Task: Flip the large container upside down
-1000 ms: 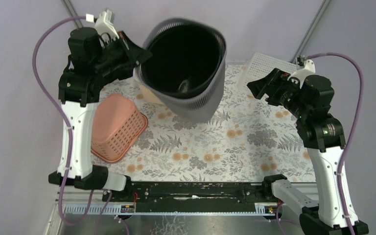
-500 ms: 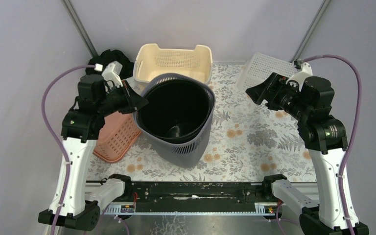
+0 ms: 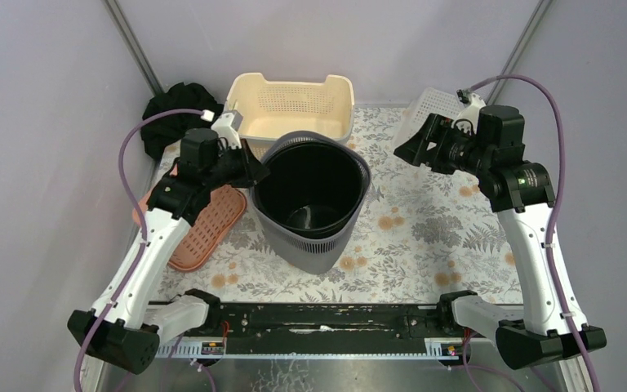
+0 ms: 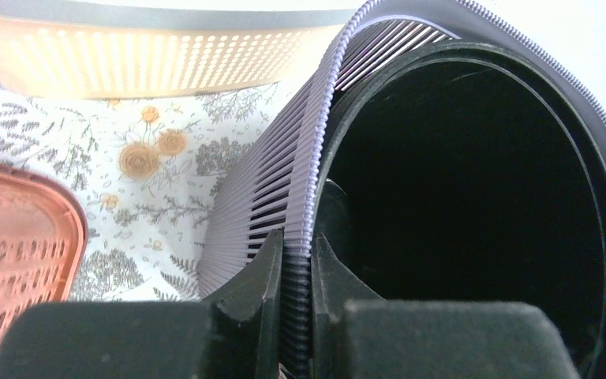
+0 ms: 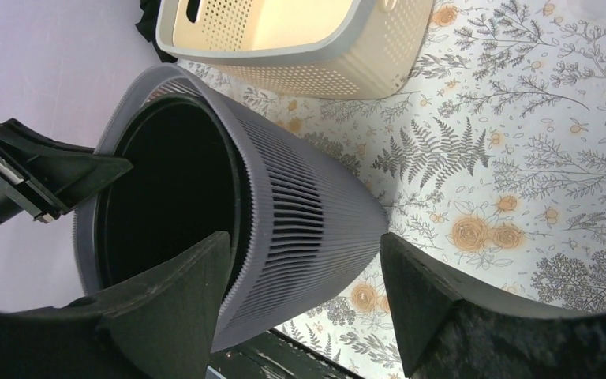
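Note:
The large container (image 3: 310,237) is a grey ribbed bin with a black inside. It stands mouth up in the middle of the floral tablecloth. My left gripper (image 3: 253,175) is shut on its left rim, one finger outside the ribbed wall (image 4: 284,181) and one inside, as the left wrist view (image 4: 296,241) shows. My right gripper (image 3: 404,151) hangs open in the air to the right of the bin, apart from it. In the right wrist view the container (image 5: 308,213) lies beyond my open right gripper (image 5: 304,241), with nothing between the fingers.
A cream basket (image 3: 294,102) sits just behind the bin. A pink basket (image 3: 204,224) lies upside down at its left, under my left arm. A white perforated basket (image 3: 433,110) is at the back right, and a black cloth (image 3: 167,102) at the back left.
My left arm brought the container down from high at the back to the table's middle, still gripping its rim. The right gripper moved down and slightly left, its jaws narrowing slightly.

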Action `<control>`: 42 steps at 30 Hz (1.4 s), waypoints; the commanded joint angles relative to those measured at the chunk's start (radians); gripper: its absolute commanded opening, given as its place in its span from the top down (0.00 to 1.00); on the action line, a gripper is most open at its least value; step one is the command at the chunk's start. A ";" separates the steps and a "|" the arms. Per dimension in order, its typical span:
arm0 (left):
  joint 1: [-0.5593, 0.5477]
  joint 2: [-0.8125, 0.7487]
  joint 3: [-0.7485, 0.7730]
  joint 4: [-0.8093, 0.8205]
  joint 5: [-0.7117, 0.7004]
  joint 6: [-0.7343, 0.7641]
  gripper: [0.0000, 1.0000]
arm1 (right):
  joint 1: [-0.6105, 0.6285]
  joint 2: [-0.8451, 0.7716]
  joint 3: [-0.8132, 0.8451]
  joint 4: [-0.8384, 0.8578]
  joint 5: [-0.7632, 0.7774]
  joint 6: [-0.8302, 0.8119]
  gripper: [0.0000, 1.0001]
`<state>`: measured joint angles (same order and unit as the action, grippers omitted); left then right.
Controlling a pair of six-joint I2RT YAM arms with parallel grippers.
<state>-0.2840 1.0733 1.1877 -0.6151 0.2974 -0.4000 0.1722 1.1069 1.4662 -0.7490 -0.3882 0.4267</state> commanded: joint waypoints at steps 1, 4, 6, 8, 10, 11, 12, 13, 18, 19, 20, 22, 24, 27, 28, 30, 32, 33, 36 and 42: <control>-0.054 0.010 0.013 0.262 -0.042 -0.003 1.00 | 0.016 0.016 0.082 0.014 -0.024 -0.028 0.24; -0.061 0.056 0.051 0.262 -0.075 0.036 0.99 | 0.027 0.059 0.142 -0.014 0.024 -0.040 0.26; -0.062 0.099 0.117 0.225 -0.097 0.055 0.66 | 0.044 0.096 0.190 -0.038 0.033 -0.051 0.26; -0.061 0.133 0.189 0.172 -0.119 0.068 0.42 | 0.068 0.136 0.248 -0.068 0.053 -0.069 0.26; -0.061 0.157 0.263 0.116 -0.142 0.072 0.07 | 0.092 0.176 0.301 -0.104 0.070 -0.087 0.26; -0.062 0.170 0.305 0.081 -0.154 0.072 0.01 | 0.104 0.192 0.324 -0.121 0.076 -0.094 0.26; -0.063 0.180 0.344 0.037 -0.163 0.071 0.00 | 0.121 0.210 0.348 -0.139 0.084 -0.102 0.27; -0.063 0.191 0.395 -0.018 -0.183 0.061 0.00 | 0.141 0.227 0.372 -0.161 0.095 -0.110 0.28; -0.116 0.223 0.613 -0.315 -0.251 0.010 0.00 | 0.284 0.306 0.493 -0.306 0.248 -0.159 0.34; -0.149 0.228 0.660 -0.362 -0.285 0.008 0.00 | 0.316 0.322 0.515 -0.336 0.291 -0.164 0.34; -0.184 0.235 0.689 -0.404 -0.325 0.007 0.01 | 0.349 0.337 0.538 -0.359 0.327 -0.166 0.35; -0.250 0.254 0.752 -0.491 -0.404 -0.006 0.03 | 0.416 0.364 0.578 -0.404 0.398 -0.167 0.35; -0.312 0.266 0.783 -0.545 -0.452 -0.040 0.08 | 0.469 0.399 0.612 -0.450 0.466 -0.166 0.35; -0.402 0.290 0.804 -0.620 -0.521 -0.085 0.23 | 0.525 0.422 0.630 -0.489 0.543 -0.156 0.38; -0.423 0.299 0.807 -0.642 -0.542 -0.100 0.33 | 0.538 0.428 0.629 -0.496 0.558 -0.154 0.39; -0.467 0.314 0.805 -0.676 -0.563 -0.131 0.35 | 0.560 0.438 0.622 -0.515 0.610 -0.148 0.41; -0.515 0.334 0.799 -0.709 -0.619 -0.167 0.31 | 0.570 0.442 0.608 -0.525 0.646 -0.143 0.42; -0.530 0.340 0.792 -0.721 -0.645 -0.179 0.29 | 0.573 0.442 0.596 -0.522 0.652 -0.142 0.43; -0.551 0.352 0.774 -0.748 -0.697 -0.204 0.28 | 0.575 0.433 0.547 -0.491 0.642 -0.139 0.48; -0.554 0.352 0.767 -0.774 -0.754 -0.227 0.26 | 0.574 0.419 0.491 -0.429 0.618 -0.137 0.53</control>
<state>-0.8318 1.4364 1.9507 -1.3502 -0.3614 -0.5816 0.7380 1.5501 1.9755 -1.2346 0.2085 0.2863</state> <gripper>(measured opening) 0.733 0.493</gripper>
